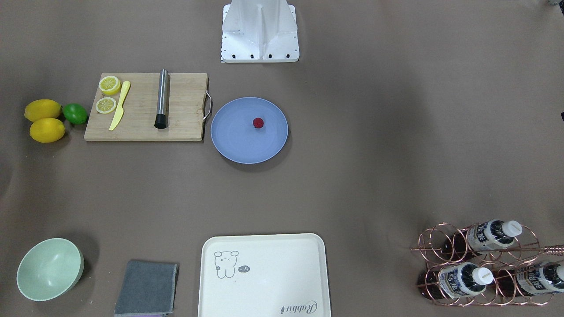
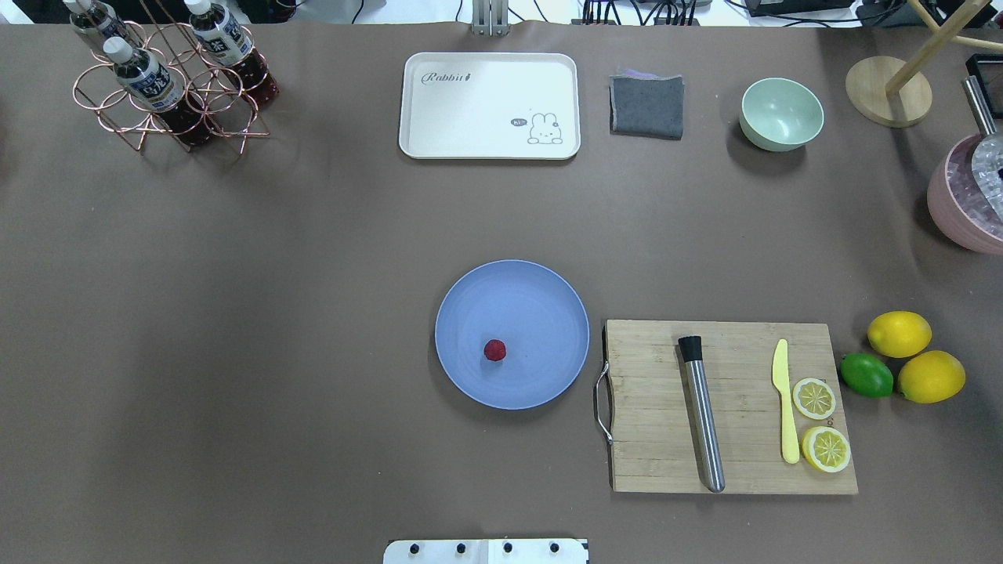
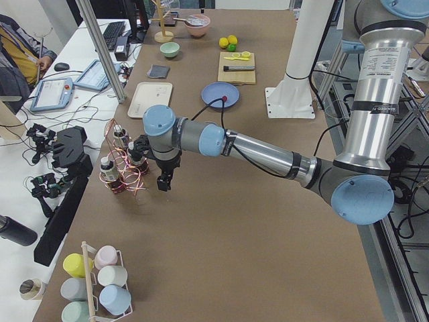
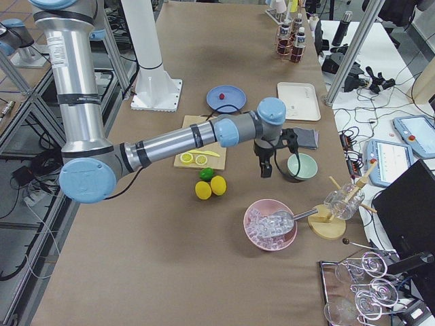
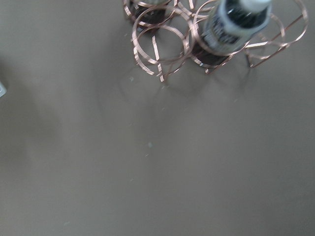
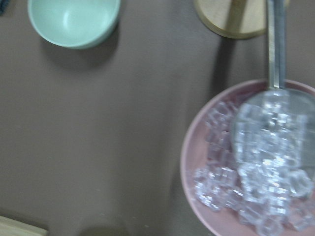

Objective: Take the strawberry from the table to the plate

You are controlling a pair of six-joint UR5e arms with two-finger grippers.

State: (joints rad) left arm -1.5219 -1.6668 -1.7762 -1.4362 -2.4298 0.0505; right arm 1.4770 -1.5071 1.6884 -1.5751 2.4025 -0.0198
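Matt plate [image 2: 541,313], matt table [image 2: 313,313]; wood board [image 2: 650,392] w/ brushed-metal rod [image 2: 703,423]; fabric cloth [image 2: 646,106].

The left arm [image 3: 263,153] and right arm [image 4: 175,140] are silver tubes with pale-blue joint caps and black cables. The left gripper [image 3: 163,186] and right gripper [image 4: 266,172] are black. The white base plate [image 1: 260,49] has black screws.

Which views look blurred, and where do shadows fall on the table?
Left wrist view: the bottle is smeared. Right wrist view: the ice bowl is out of focus. Overhead view: sharp; the strawberry reads crisply on the plate, and broad soft shadows darken the table.
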